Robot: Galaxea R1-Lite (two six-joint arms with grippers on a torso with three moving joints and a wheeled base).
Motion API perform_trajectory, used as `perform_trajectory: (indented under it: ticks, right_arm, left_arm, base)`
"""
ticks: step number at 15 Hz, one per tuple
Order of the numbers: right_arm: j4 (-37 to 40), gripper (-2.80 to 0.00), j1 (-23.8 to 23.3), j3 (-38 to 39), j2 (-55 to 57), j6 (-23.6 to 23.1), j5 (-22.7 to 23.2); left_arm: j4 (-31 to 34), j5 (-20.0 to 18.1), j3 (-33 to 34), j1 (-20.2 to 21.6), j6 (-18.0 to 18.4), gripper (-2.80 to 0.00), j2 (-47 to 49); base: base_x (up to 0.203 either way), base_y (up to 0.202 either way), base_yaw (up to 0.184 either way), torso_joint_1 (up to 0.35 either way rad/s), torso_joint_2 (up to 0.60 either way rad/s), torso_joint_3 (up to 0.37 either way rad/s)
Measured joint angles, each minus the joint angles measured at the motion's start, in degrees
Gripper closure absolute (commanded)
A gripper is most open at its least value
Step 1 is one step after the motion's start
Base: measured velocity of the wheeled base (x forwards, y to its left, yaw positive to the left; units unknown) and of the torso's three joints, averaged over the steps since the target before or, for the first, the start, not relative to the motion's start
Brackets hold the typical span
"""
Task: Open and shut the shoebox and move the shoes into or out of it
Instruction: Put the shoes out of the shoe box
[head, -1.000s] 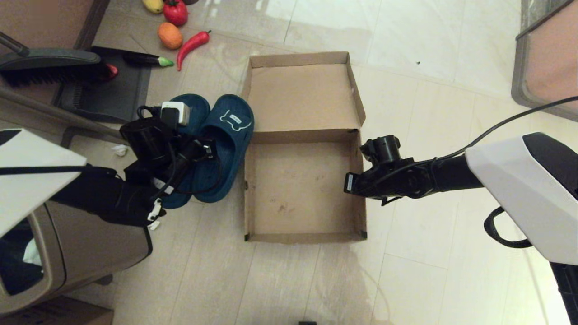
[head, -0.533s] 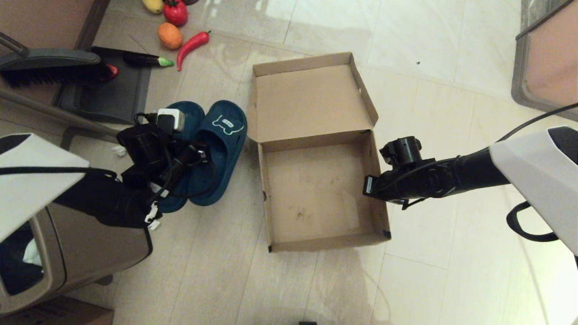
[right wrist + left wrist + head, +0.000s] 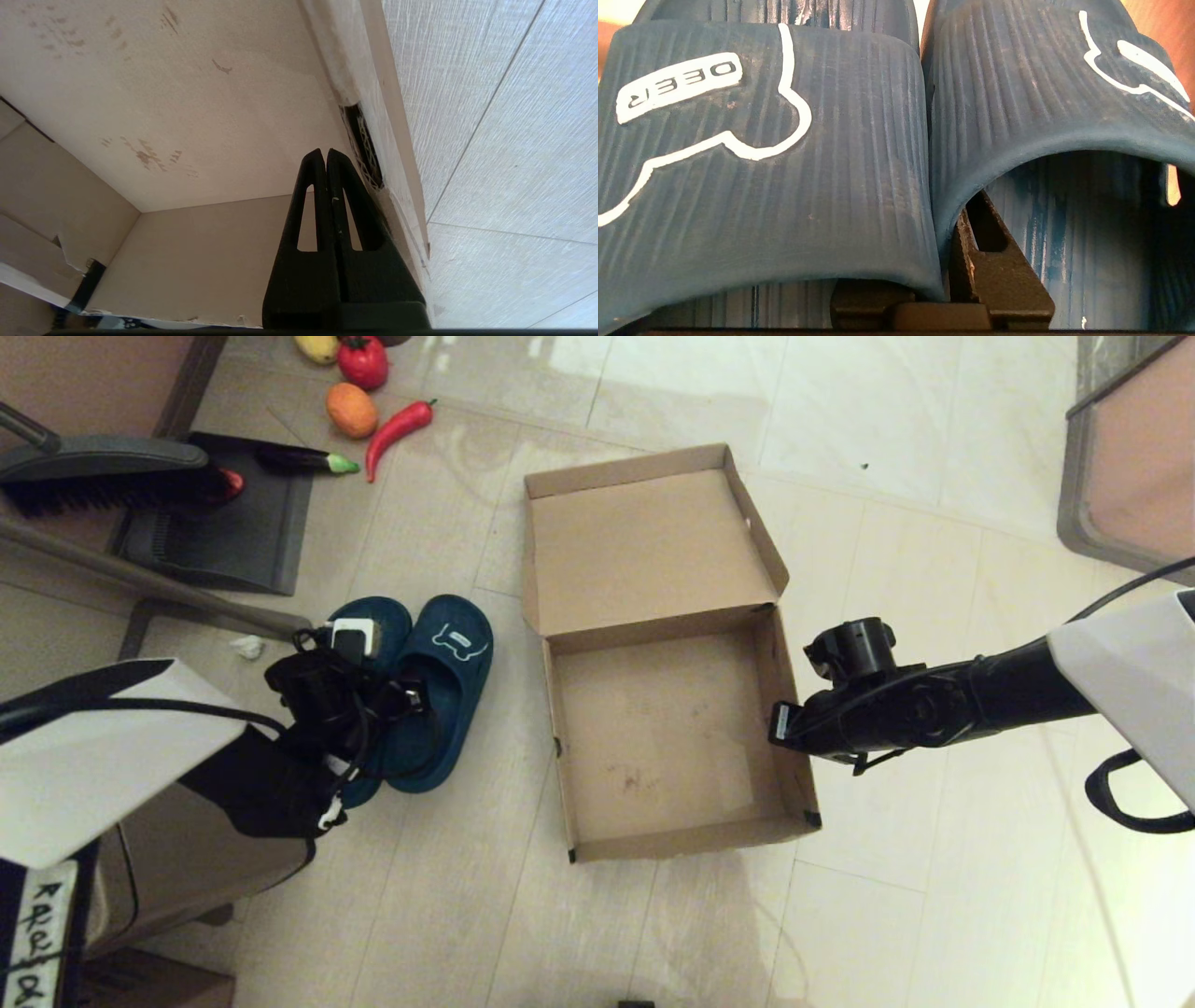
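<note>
The brown cardboard shoebox (image 3: 684, 838) stands open on the floor, its lid (image 3: 644, 546) folded back and nothing inside. Left of it is the pair of navy slippers (image 3: 446, 695), side by side. My left gripper (image 3: 411, 695) is shut on their two straps (image 3: 761, 163), pinching the inner edges together, one finger (image 3: 999, 266) under each strap. Whether the soles rest on the floor I cannot tell. My right gripper (image 3: 780, 723) is shut and empty, just inside the box against its right wall (image 3: 373, 107).
Toy vegetables lie at the far left: a red chilli (image 3: 400, 427), an orange (image 3: 352, 409), a tomato (image 3: 363, 361). A dark dustpan and brush (image 3: 215, 523) sit near them. A brown trash bin (image 3: 187, 868) stands under my left arm. Furniture (image 3: 1130, 457) fills the far right.
The shoebox has slid to the right and turned a little, along with my right gripper. My left gripper has drawn the slippers nearer to me, away from the box.
</note>
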Motion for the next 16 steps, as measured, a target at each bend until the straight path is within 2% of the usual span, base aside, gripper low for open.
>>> perform_trajectory:
  ticks: [1, 2, 7, 10, 16]
  right_arm:
    - [0.0, 0.00, 0.0, 0.0, -0.1, -0.7, 0.0]
    - [0.0, 0.00, 0.0, 0.1, -0.1, -1.0, 0.0]
    - [0.2, 0.00, 0.4, 0.5, -1.5, -1.3, 0.3]
    - [1.1, 0.00, 0.5, 2.7, -4.7, -1.2, 2.3]
    - [1.6, 0.00, 0.4, 8.7, -11.4, -1.2, 3.3]
  left_arm:
    - [-1.4, 0.0, -0.1, 0.1, -0.1, -0.97, 1.6]
    - [-2.5, 0.0, -0.4, 0.1, -0.3, -2.80, 3.1]
    - [-3.0, 0.0, -1.4, -0.6, -1.2, -2.80, 6.2]
    - [-2.7, -0.2, -0.1, -0.8, -0.9, -2.80, 5.8]
    - [2.6, -1.5, 4.0, -0.9, -1.1, -2.80, 6.8]
  base:
    - [0.000, 0.000, 0.000, 0.000, 0.00, 0.000]
    - [0.000, 0.000, 0.000, 0.000, 0.00, 0.000]
    - [0.000, 0.000, 0.000, 0.000, 0.00, 0.000]
    - [0.000, 0.000, 0.000, 0.000, 0.00, 0.000]
    - [0.000, 0.000, 0.000, 0.000, 0.00, 0.000]
